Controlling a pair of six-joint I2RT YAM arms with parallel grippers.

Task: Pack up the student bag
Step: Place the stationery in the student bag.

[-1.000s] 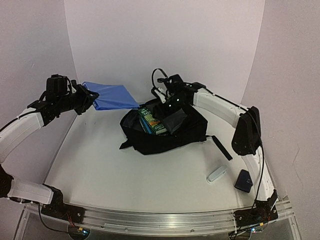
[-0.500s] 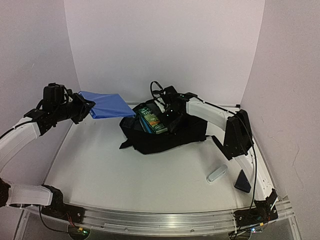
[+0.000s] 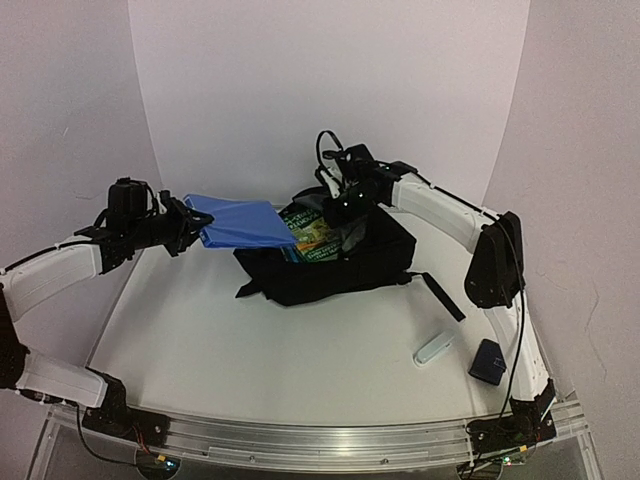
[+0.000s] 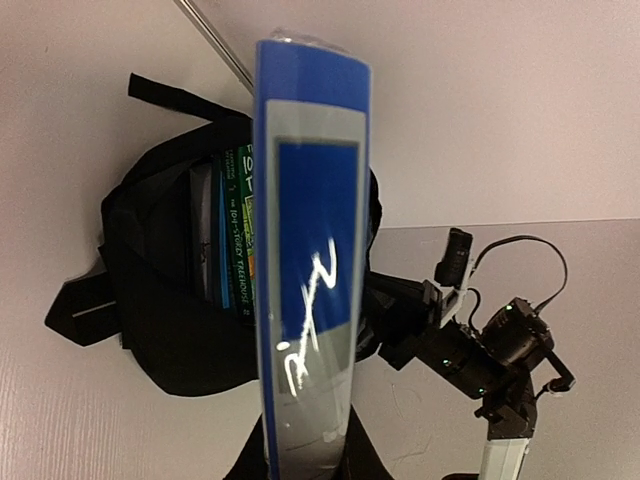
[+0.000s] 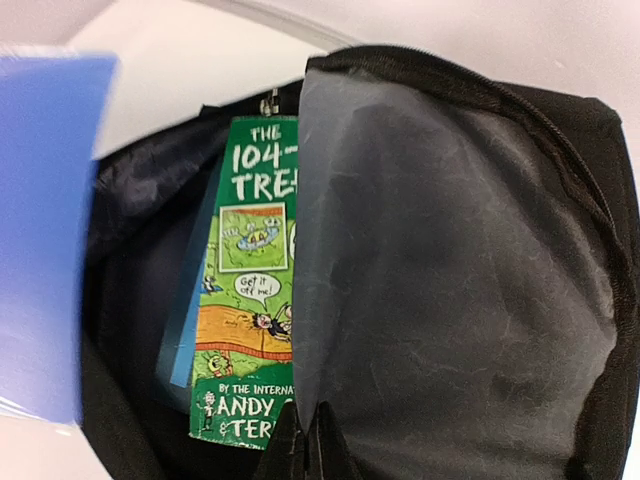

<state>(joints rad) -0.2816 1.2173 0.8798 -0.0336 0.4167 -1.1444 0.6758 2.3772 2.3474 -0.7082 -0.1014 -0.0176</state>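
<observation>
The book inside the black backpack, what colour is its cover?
The book is green, with white lettering and an orange cartoon band; clearest in the right wrist view.

Bag lies on the counter, centre, toward the rear, open at its rear left. A book sits inside the opening. The folder is off the counter, with the left hand clamped on its left end and its right end over the bag's left rim. The right hand pinches the bag's flap at the rear. A strap trails right of the bag. An oblong item lies front right, with a pouch just to its right.
</observation>
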